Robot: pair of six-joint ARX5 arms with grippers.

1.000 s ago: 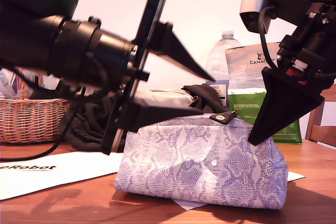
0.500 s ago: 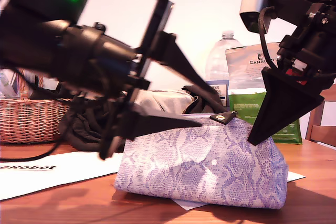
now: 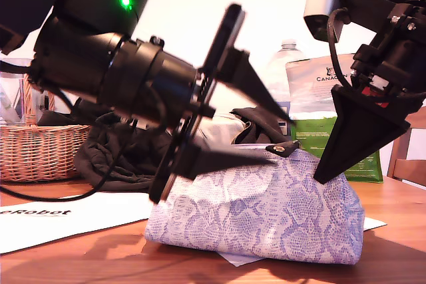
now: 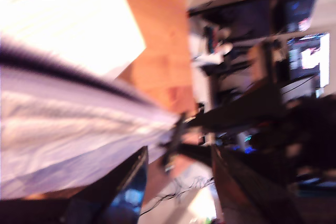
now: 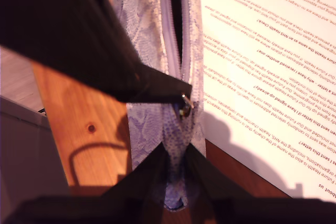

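Pouch (image 3: 266, 211), lilac snakeskin print, stands upright on the table (image 3: 100, 257), roughly mid-frame in the exterior view, on a printed sheet (image 5: 273, 77).

The pouch's zip (image 5: 176, 24) is partly undone. The second wrist view shows a dark slit along the top and nothing readable inside. The slider (image 5: 185, 106) sits near the pinched end, and the pull tab (image 3: 282, 147) sticks up at the top edge.

My second gripper (image 5: 176, 161) comes down from the exterior view's right. Its jaws are closed tight on the pouch's end fabric, just past the slider.

My first gripper (image 3: 283, 140) reaches in from the exterior view's left with its jaws part open and nothing held. One finger is above the pull tab. The other finger (image 5: 131, 66) has its tip right at the slider; I cannot tell if it touches. The first wrist view is blurred and shows pouch fabric beside the part-open jaws.

Behind, in the exterior view:
- A wicker basket (image 3: 33, 151) is at the left; its contents are unclear.
- Dark cloth (image 3: 113, 157) is heaped between the basket and the pouch.
- A clear plastic bottle (image 3: 283, 71) stands behind the pouch; its fill level cannot be told.
- A silver-and-green bag (image 3: 319, 98) stands upright just beside the bottle, closed.
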